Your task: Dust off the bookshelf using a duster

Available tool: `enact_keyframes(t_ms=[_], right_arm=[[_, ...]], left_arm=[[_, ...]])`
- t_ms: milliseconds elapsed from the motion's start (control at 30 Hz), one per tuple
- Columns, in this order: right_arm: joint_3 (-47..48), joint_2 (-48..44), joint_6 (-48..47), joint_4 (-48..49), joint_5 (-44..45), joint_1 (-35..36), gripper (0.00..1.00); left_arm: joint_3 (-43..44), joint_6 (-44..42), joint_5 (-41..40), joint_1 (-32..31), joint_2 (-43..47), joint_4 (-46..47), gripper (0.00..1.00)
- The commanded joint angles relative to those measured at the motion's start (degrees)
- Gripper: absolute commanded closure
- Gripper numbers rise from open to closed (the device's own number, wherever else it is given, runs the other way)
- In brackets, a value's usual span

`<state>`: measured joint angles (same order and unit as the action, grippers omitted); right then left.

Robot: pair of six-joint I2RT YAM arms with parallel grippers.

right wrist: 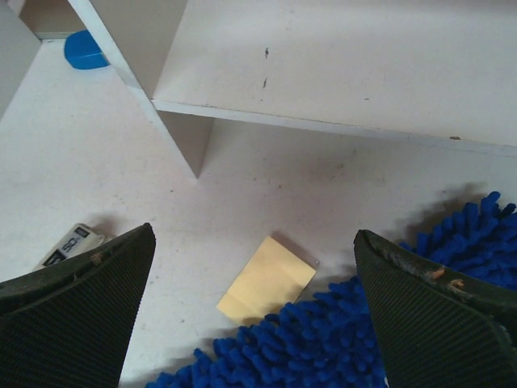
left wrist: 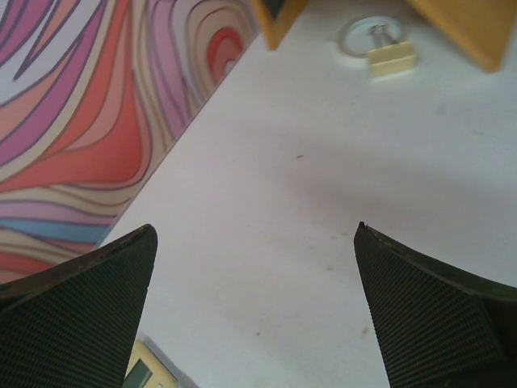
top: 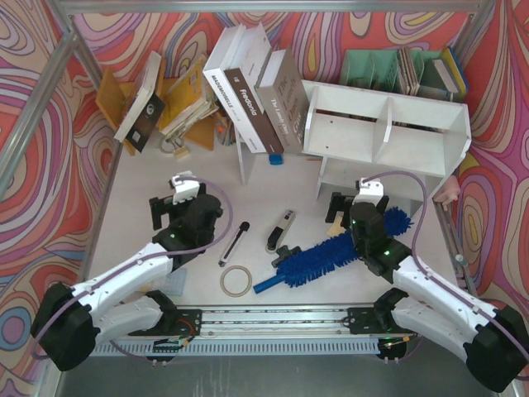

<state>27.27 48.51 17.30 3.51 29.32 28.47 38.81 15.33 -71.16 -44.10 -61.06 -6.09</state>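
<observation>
Under the right gripper point(right wrist: 254, 230), jaws spread wide and empty, the duster point(top: 331, 252) lies flat on the table point(top: 273, 186). Its head is just in front of the bookshelf point(top: 388, 124) and its handle point(top: 266, 285) points toward the near edge. Left gripper point(left wrist: 255, 229) likewise spread and empty, well apart from it.

Risks: a pinch on the shaggy head rather than the handle would likely slip or sag. The yellow note point(right wrist: 266, 283) touching the strands could be caught up. The bookshelf stands close ahead of the fingers.

Table white, matt, lightly scuffed, cluttered. Walls point(top: 25, 50) swirl-patterned
</observation>
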Motion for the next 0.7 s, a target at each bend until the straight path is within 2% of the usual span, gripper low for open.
enact_keyframes(t_ms=[0, 233, 333, 433, 600, 667], right_arm=[[-3.0, 3.1, -6.1, 13.1, 5.1, -0.1, 0.01], [-6.9, 13.4, -13.0, 29.4, 14.6, -0.4, 0.01], [-7.8, 17.9, -13.9, 33.9, 14.9, -2.3, 0.01], [-10.3, 21.5, -16.0, 42.7, 16.7, -3.4, 0.01], [-14.0, 27.8, -19.0, 55.8, 13.5, -5.9, 0.01], [-14.8, 29.6, -20.1, 59.2, 12.0, -6.4, 0.01]], left_arm=[[-9.4, -7.8, 2.9, 6.6, 2.6, 20.5, 0.02], [-19.5, -12.7, 15.0, 18.3, 0.0, 36.6, 0.02], [-22.8, -12.6, 21.6, 22.8, -3.7, 43.7, 0.02], [-26.3, -13.0, 26.7, 26.9, -8.1, 53.8, 0.02], [-26.1, -11.6, 37.9, 33.3, -12.3, 60.1, 0.02], [-24.4, -11.6, 39.3, 34.3, -13.3, 58.2, 0.02]])
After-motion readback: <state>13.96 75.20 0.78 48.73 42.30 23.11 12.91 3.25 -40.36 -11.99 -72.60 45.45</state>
